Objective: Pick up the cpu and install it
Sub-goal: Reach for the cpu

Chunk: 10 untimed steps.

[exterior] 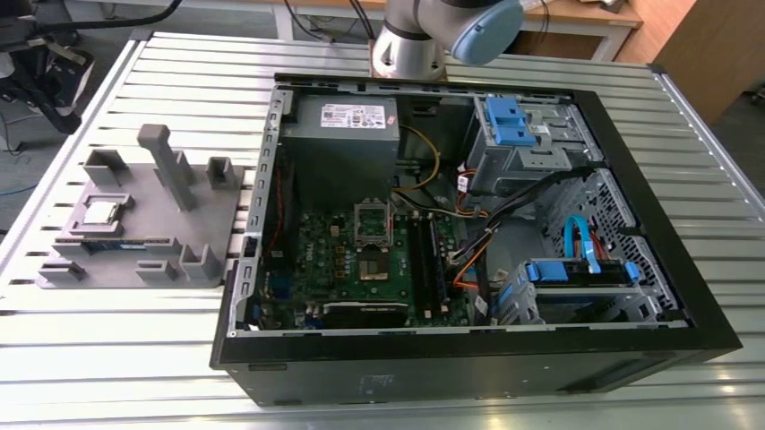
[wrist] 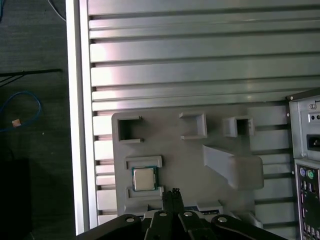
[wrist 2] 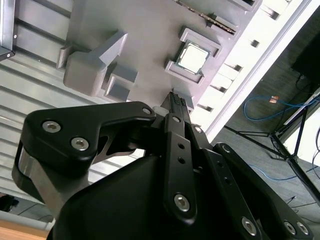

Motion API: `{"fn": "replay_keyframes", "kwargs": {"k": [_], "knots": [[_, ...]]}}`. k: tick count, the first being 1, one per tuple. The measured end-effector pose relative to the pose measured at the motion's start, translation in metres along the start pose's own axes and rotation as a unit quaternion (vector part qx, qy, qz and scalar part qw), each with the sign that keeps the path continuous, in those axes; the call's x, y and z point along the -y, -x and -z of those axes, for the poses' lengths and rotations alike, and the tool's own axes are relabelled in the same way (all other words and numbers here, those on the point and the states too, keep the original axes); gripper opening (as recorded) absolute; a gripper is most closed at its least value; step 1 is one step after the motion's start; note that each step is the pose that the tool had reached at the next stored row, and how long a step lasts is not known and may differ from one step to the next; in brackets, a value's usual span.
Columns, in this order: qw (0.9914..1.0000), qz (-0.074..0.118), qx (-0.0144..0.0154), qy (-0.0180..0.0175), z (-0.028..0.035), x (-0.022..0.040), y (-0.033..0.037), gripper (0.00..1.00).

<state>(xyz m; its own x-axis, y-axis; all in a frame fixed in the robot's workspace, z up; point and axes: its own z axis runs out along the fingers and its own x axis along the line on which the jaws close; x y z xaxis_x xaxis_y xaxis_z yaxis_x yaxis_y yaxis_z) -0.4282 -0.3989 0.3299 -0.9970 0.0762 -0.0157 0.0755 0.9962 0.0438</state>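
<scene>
On the slatted desk (exterior: pixel 120 358), the cpu (wrist: pixel 143 178) sits unpicked in its tray (wrist: pixel 190 160); my jaws hover nearby, pressed together, empty.

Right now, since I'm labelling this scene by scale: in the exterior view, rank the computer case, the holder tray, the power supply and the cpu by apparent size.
Largest to smallest in the exterior view:
1. computer case
2. holder tray
3. power supply
4. cpu, by far the smallest

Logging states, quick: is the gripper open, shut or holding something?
Gripper: shut, holding nothing; the small silvery-grey square cpu lies in the grey plastic holder tray.
</scene>
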Motion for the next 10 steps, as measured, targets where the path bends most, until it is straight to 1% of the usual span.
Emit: {"fn": "replay_keyframes", "kwargs": {"k": [5,10], "knots": [[1.0,0.0,0.0,0.0,-0.0061,0.0006,-0.0041,0.11],[1.0,0.0,0.0,0.0,-0.0144,0.0013,-0.0065,0.11]]}}
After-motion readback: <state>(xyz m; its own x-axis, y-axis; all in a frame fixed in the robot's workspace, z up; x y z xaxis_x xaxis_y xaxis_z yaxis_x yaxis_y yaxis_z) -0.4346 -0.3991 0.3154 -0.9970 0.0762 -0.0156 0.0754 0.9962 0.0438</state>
